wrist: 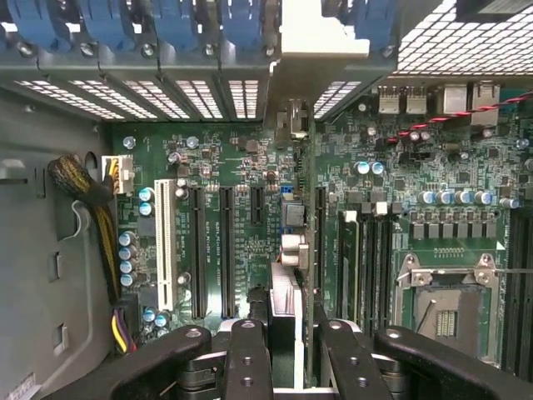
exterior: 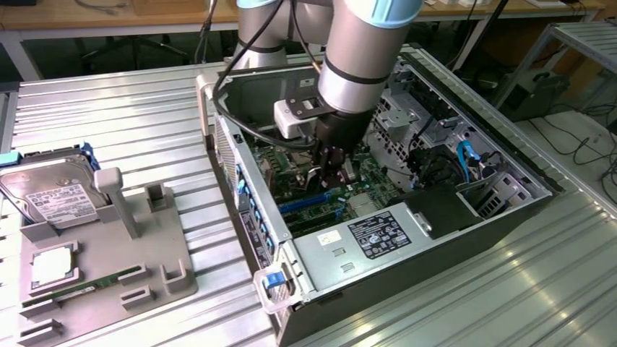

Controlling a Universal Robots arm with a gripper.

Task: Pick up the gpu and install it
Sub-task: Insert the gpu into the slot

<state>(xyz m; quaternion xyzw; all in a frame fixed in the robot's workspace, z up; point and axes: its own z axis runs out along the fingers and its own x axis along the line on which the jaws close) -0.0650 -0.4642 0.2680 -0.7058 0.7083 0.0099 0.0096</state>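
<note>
Deep inside the computer case (exterior: 501, 155), pincer (wrist: 293, 354) pinching the gpu (wrist: 293, 217) edge-on — motherboard (wrist: 433, 167) slots visible from the wrist.

Silver hard drive (exterior: 46, 189) and memory stick (exterior: 92, 283) on grey holder (exterior: 159, 253)

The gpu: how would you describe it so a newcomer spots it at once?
Look into the open computer case, at the green motherboard under the arm. The gpu stands edge-on there, clamped in the gripper, its pale metal bracket at the rear slot openings. Unlike the black slots beside it, it rises off the board.
</note>
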